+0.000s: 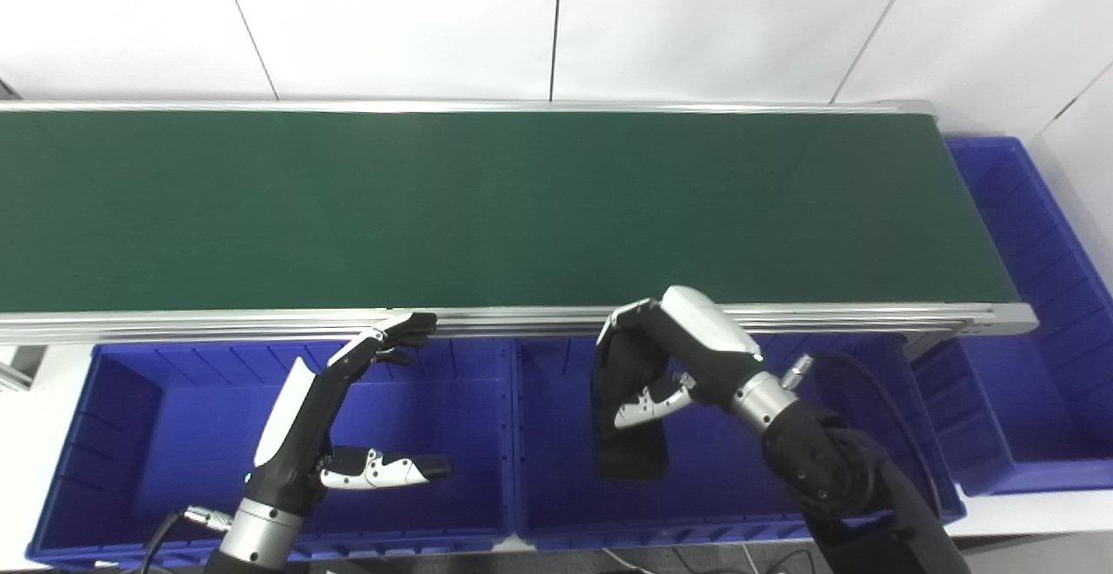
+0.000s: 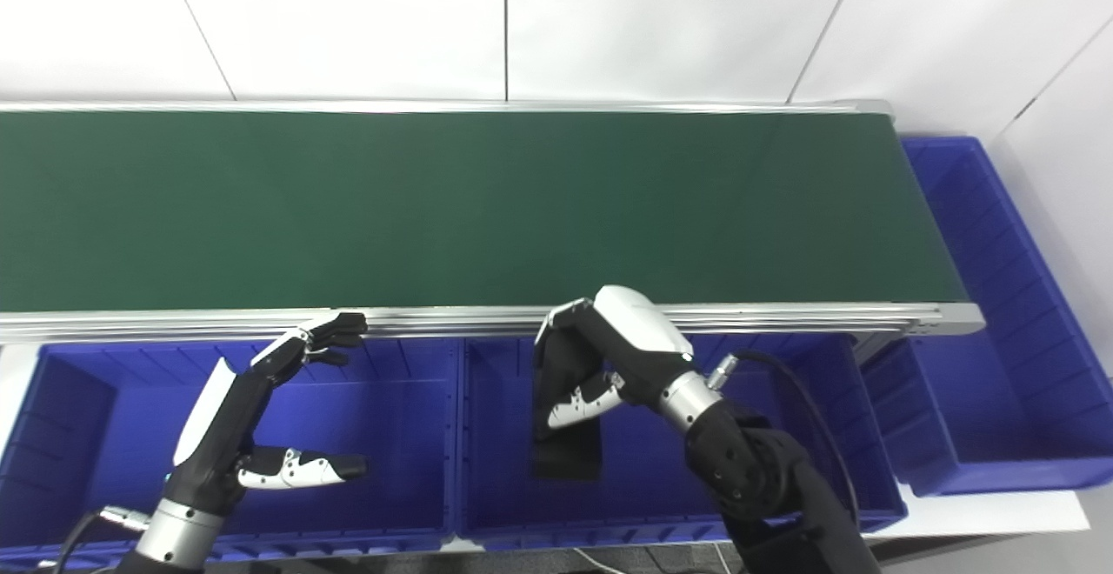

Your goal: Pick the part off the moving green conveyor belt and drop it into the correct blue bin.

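Already the right robot hand (image 1: 652, 365) in the left eye view hangs over the middle blue bin (image 1: 556, 504), fingers curled down around a flat black part (image 1: 630, 448) whose lower end dangles close to the bin floor. The green belt (image 1: 487, 209) behind it carries nothing. My worry is the grip: the part hangs long below the fingers, so if they loosen unevenly it could swing and catch the divider wall or land leaning on it. Whether this bin is the correct one, I cannot judge from what shows. The left robot hand (image 1: 348, 417) waits spread and empty over the left bin (image 1: 113, 435), its fingertips near the belt's metal rail (image 1: 217, 323).

From the right eye view, the part (image 2: 567, 448) sits well inside the middle bin (image 2: 487, 504), clear of both walls, so a clean release looks likely. A third bin (image 2: 1000, 400) stands at the belt's end, and a sideways swing of the right robot hand (image 2: 600, 357) before letting go could carry the part toward the wrong one.
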You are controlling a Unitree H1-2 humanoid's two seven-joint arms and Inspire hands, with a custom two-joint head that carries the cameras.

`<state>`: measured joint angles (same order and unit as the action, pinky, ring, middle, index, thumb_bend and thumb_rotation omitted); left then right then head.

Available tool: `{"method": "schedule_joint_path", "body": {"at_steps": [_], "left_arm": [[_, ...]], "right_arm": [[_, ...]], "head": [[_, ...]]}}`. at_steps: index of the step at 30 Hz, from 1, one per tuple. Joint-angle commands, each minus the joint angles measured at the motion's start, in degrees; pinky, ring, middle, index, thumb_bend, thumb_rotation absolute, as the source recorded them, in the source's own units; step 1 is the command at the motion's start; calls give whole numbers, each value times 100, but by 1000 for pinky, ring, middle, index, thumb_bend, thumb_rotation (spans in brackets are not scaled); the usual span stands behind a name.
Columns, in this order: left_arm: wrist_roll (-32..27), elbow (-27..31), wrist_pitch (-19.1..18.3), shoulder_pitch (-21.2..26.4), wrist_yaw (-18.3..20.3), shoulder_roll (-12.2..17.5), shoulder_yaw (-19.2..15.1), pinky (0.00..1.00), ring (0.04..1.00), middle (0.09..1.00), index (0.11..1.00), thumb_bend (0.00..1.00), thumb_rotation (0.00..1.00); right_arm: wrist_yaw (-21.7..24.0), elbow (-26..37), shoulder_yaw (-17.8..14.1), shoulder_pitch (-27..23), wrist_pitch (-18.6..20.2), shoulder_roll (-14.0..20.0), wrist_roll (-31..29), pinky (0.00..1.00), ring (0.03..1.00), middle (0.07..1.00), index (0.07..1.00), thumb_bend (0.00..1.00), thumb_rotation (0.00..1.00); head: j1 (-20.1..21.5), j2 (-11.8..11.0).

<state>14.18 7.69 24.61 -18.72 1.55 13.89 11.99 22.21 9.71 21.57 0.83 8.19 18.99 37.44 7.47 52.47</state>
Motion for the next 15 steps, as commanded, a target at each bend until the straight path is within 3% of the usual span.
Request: {"method": "schedule_joint_path", "body": {"at_steps": [1,12,15], "left_arm": [[-68,263,143,4,57,11,-45,664,746,793,804,960,496],[-74,337,124,-41,186,-22,-144,670,748,794,805,959,499],[-69,384,74,-54,199,-56,-158,668,749,793,802,964,489]], "right_arm": [[-36,22,54,-179,-34,33,135,342,492,521,475,495,0],[7,-464,429,-390,-38,87,696,321,448,542,457,495,0],[106,-491,529,-436,-26,133,834,310,416,495,531,493,0]], "head": [[-6,-3],[17,-4],[15,-10]]}}
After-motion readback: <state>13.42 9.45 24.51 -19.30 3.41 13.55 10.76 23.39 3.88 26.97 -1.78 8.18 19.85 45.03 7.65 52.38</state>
